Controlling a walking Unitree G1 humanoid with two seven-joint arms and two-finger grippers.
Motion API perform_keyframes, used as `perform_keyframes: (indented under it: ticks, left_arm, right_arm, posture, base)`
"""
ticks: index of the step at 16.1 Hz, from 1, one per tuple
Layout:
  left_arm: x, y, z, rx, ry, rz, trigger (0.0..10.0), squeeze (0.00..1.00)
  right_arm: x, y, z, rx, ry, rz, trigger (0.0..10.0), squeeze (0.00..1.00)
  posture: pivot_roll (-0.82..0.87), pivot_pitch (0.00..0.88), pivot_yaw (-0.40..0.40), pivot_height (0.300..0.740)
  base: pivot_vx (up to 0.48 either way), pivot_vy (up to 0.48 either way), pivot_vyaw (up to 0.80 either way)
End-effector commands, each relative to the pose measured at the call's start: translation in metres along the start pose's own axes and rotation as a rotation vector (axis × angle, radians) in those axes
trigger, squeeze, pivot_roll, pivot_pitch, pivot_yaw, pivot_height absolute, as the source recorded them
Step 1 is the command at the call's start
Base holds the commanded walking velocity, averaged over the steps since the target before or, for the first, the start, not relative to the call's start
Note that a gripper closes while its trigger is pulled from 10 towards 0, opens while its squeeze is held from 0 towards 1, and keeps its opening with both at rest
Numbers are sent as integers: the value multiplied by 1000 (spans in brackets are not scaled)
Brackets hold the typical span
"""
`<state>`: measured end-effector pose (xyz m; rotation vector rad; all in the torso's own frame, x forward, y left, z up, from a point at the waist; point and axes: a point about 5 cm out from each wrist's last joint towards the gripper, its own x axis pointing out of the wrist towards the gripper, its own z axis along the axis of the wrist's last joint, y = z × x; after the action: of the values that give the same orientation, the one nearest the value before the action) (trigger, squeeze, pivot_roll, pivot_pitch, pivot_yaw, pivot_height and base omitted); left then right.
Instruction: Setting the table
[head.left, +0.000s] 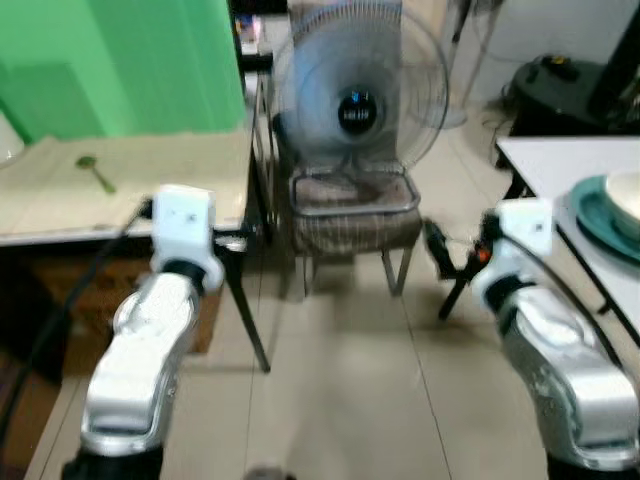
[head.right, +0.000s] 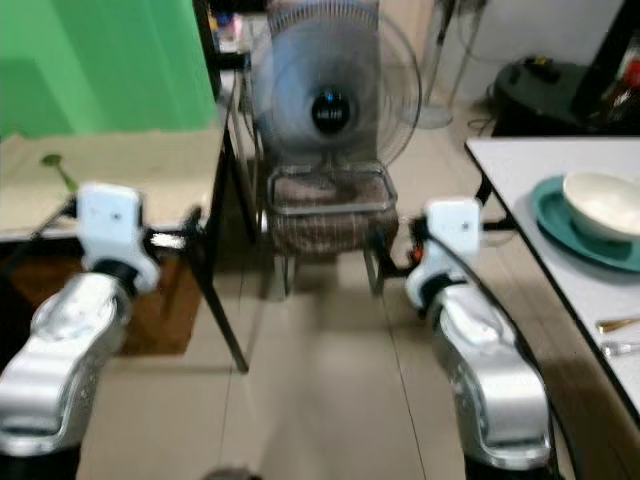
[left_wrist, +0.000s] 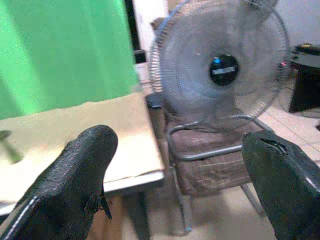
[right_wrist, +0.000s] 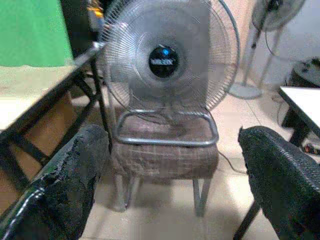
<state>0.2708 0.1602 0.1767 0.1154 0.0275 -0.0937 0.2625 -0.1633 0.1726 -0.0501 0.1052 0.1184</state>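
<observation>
A spoon (head.left: 95, 172) lies on the cream-covered table (head.left: 150, 190) to my left. On the white table (head.right: 540, 160) to my right, a white bowl (head.right: 603, 205) sits on a teal plate (head.right: 562, 222), with cutlery (head.right: 620, 326) near that table's front edge. Both arms are held out over the floor between the two tables. My left gripper (left_wrist: 182, 142) is open and holds nothing, close to the cream table's corner. My right gripper (right_wrist: 175, 140) is also open with nothing in it, facing the chair.
A large fan (head.left: 357, 100) stands on a metal-framed chair (head.left: 355, 215) straight ahead between the tables. A green screen (head.left: 130, 60) hangs behind the left table. Tiled floor (head.left: 340, 400) stretches in front of me. Black items (head.right: 545, 85) sit at the back right.
</observation>
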Motion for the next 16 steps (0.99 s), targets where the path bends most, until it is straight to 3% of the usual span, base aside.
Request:
perform_keyframes:
  ticks: [1, 12, 16]
  left_arm:
    - [-1, -4, 0, 2, 2, -16, 10000, 0]
    - [0, -1, 2, 1, 5, -9, 10000, 0]
    - [0, -3, 5, -1, -10, -14, 10000, 0]
  right_arm:
    - [-1, -4, 3, -15, -15, -13, 10000, 0]
    - [-5, -5, 3, 20, -4, 36, 10000, 0]
    - [-6, -3, 4, 31, -10, 53, 10000, 0]
  posture:
    - [91, 0, 23, 740]
    - [77, 0, 27, 740]
    - [81, 0, 29, 740]
  base:
    - [0, 352, 0]
    - [0, 332, 0]
    - [0, 0, 0]
